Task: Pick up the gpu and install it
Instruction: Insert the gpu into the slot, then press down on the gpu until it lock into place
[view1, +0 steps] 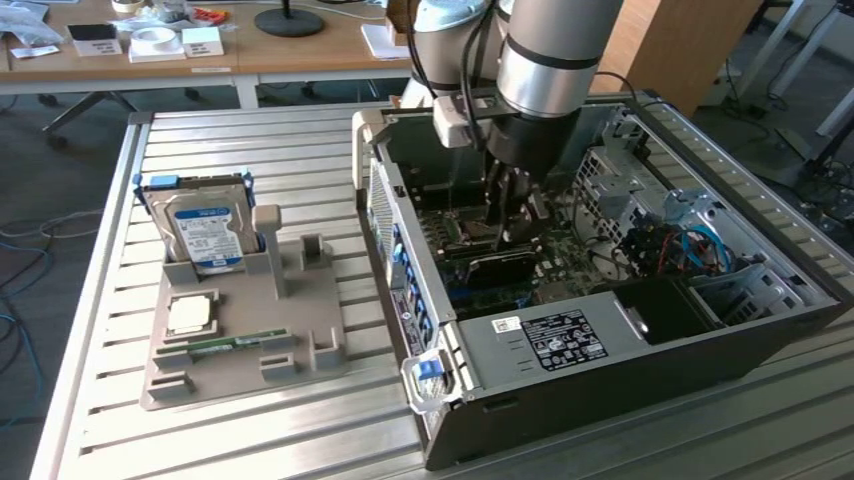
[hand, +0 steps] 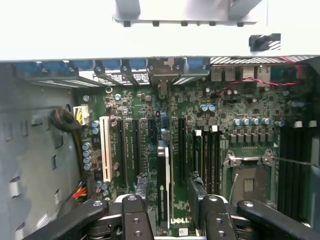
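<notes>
My claw (hand: 170, 212), two black ribbed fingers (hand: 134, 220) on a steel-grey jointed arm (view1: 547, 70), stands open inside the black tower computer case (view1: 747, 330), which lies on its side with the panel off on the slatted aluminium desk (view1: 240, 140). Between the fingers, edge-on, is the gpu (hand: 163, 185): a thin, flat, dark expansion card whose silver end bracket (hand: 161, 82) reaches the case's rear slot openings, well beyond my fingertips. It stands upright in a slot of the green motherboard (hand: 220, 130), a gap visible on each side, so I judge I am not gripping it. In the exterior view the gpu (view1: 497, 262) shows as a dark slab just below my claw.

Handling, as a judgement: light, stiff, not slippery, but fragile; the board would crack under twisting, and its components dislike pressure. The long upper edge, squeezed across the thickness, looks like the safest hold.

Pose: my forearm drops nearly vertical into the case, wrist straight, fingers pointing down at the board.
</notes>
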